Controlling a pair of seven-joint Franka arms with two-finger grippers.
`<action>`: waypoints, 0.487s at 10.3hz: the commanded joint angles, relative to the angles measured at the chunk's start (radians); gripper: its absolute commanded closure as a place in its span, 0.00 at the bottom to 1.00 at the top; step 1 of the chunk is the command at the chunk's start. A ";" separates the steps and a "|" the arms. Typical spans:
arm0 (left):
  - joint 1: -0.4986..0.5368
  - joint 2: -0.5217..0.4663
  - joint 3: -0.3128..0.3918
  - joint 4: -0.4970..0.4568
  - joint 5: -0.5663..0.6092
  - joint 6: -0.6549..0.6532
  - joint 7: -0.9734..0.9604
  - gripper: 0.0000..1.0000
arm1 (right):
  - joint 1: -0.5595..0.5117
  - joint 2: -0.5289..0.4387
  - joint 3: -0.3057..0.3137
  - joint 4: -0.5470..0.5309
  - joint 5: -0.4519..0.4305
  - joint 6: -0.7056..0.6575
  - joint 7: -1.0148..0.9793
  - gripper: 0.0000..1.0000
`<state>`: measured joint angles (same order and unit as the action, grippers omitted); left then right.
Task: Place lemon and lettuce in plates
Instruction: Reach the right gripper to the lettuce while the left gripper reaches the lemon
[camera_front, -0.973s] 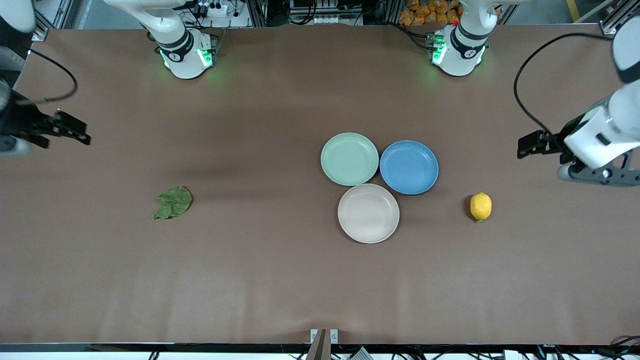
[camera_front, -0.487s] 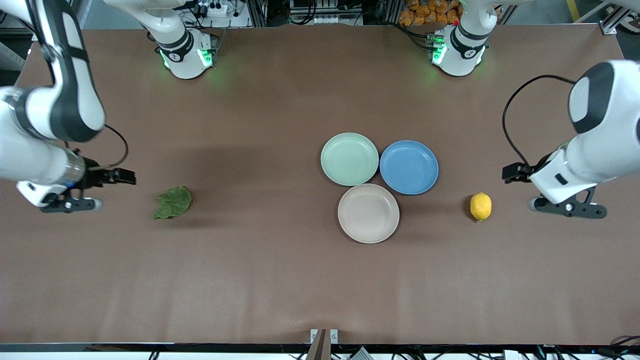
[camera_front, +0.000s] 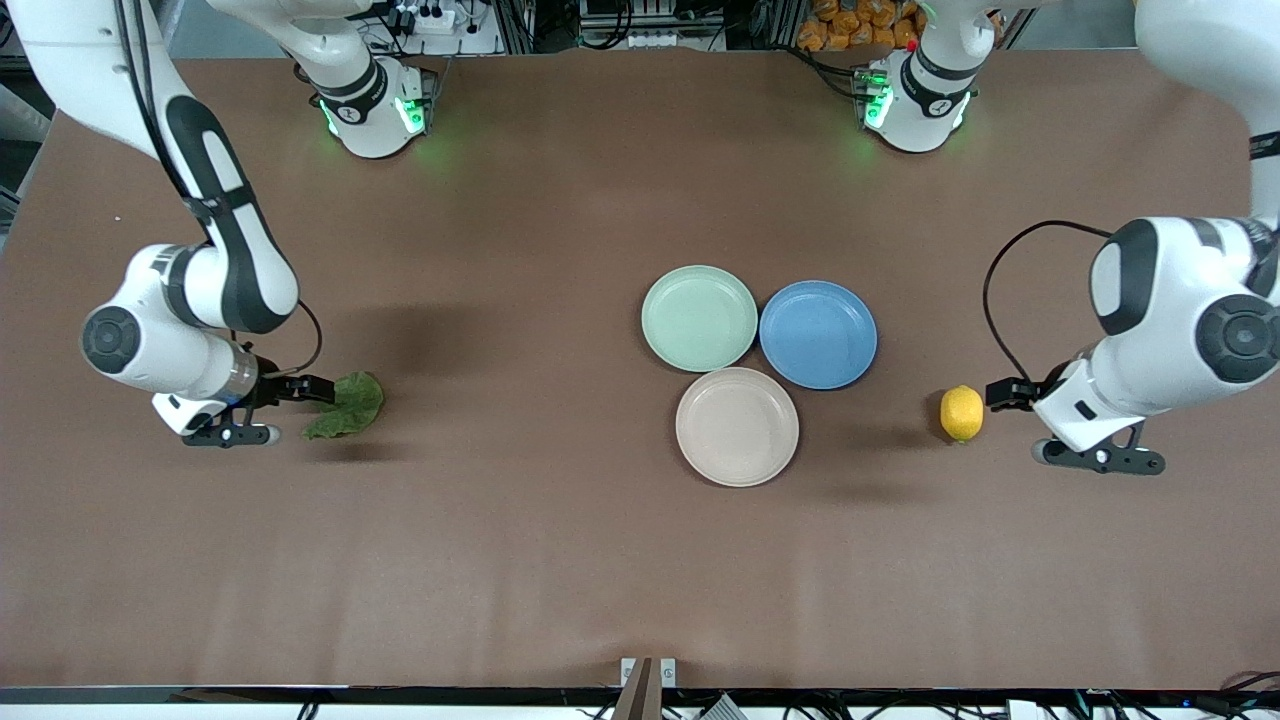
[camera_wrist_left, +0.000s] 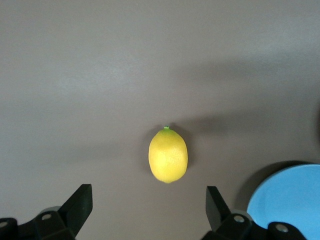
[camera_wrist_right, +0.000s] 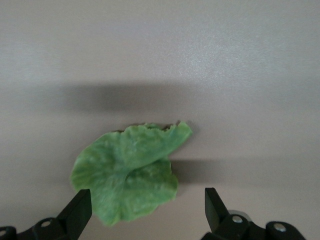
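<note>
The yellow lemon lies on the table toward the left arm's end and shows in the left wrist view. My left gripper is open and empty, well above the table beside the lemon and apart from it. The dark green lettuce lies flat toward the right arm's end. My right gripper is open and empty at the leaf's edge, its fingers on either side of the lettuce in the right wrist view. The mint green plate and the beige plate stand empty mid-table.
A blue plate touches the mint and beige plates, between them and the lemon; its rim shows in the left wrist view. Brown table surface spreads all around. The arm bases stand at the table's edge farthest from the front camera.
Both arms have swung in from the table's ends and come down. The left gripper is now beside the lemon, the right gripper at the lettuce's edge. Lemon, lettuce and plates have not moved.
</note>
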<state>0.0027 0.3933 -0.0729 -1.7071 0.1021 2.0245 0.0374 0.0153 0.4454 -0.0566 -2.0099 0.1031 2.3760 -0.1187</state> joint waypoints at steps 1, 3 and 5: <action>0.000 -0.005 -0.001 -0.089 -0.001 0.094 -0.025 0.00 | 0.002 0.051 0.011 -0.003 0.029 0.083 -0.010 0.00; 0.003 0.024 -0.001 -0.126 -0.001 0.167 -0.027 0.00 | 0.003 0.070 0.018 -0.006 0.029 0.110 -0.010 0.18; 0.005 0.074 -0.001 -0.144 -0.001 0.204 -0.028 0.00 | 0.005 0.081 0.020 -0.006 0.029 0.132 -0.010 0.66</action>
<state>0.0040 0.4393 -0.0729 -1.8384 0.1020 2.1962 0.0269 0.0224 0.5216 -0.0423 -2.0114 0.1035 2.4903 -0.1186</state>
